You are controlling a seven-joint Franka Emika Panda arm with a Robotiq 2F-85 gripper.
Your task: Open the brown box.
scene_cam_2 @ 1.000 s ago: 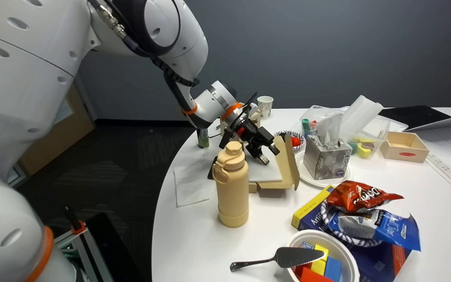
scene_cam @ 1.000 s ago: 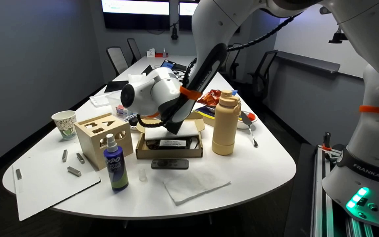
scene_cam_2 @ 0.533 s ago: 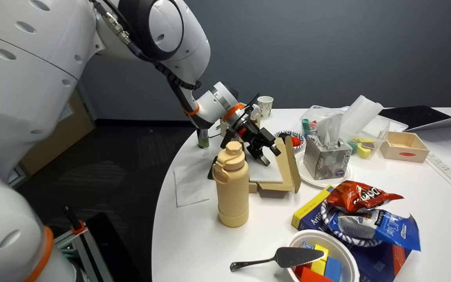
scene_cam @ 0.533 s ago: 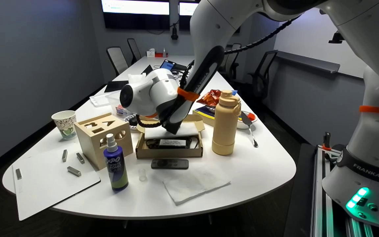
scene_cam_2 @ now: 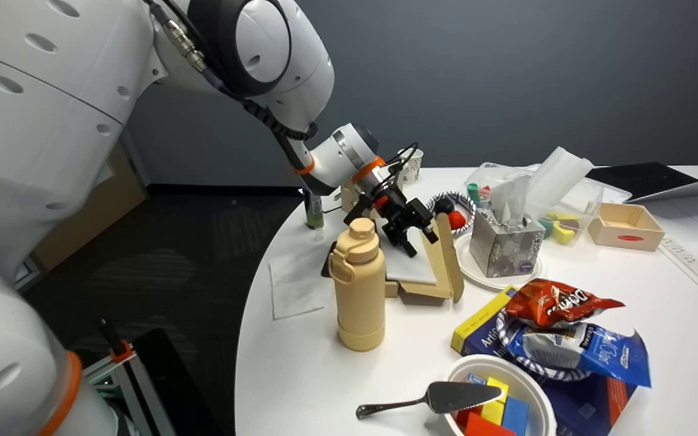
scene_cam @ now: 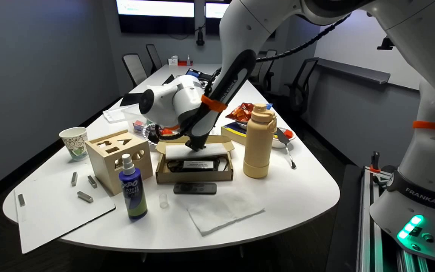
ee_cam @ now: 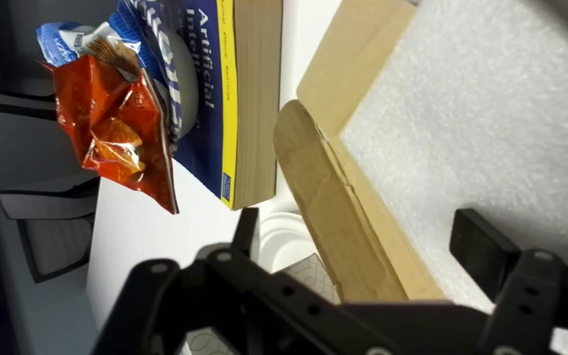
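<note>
The brown box (scene_cam: pixel 194 176) stands with its lid folded back and white foam (scene_cam: pixel 179 152) on the lid's inner face. A black cabled device with a white label (scene_cam: pixel 198 164) lies inside. In an exterior view, the lid's far edge (scene_cam_2: pixel 451 259) stands raised. My gripper (scene_cam_2: pixel 420 241) is over the foam and lid. In the wrist view the gripper (ee_cam: pixel 363 241) is open, its fingers wide apart. The right finger (ee_cam: pixel 479 251) is over the foam, the left one beyond the lid's edge flap (ee_cam: pixel 328 197). The flap shows between them; I cannot tell whether either finger touches.
A tan bottle (scene_cam: pixel 258 143) stands right beside the box, a wooden block with holes (scene_cam: pixel 121 162) and a spray bottle (scene_cam: pixel 133 192) at its left. A remote (scene_cam: pixel 195 188) lies in front. A tissue box (scene_cam_2: pixel 503 245), striped bowl (scene_cam_2: pixel 455 206) and book (ee_cam: pixel 252 98) stand behind and beside the lid.
My gripper has shifted slightly and turned a little. The lid with the foam appears to lean back slightly lower. More of the striped bowl behind the lid is visible.
</note>
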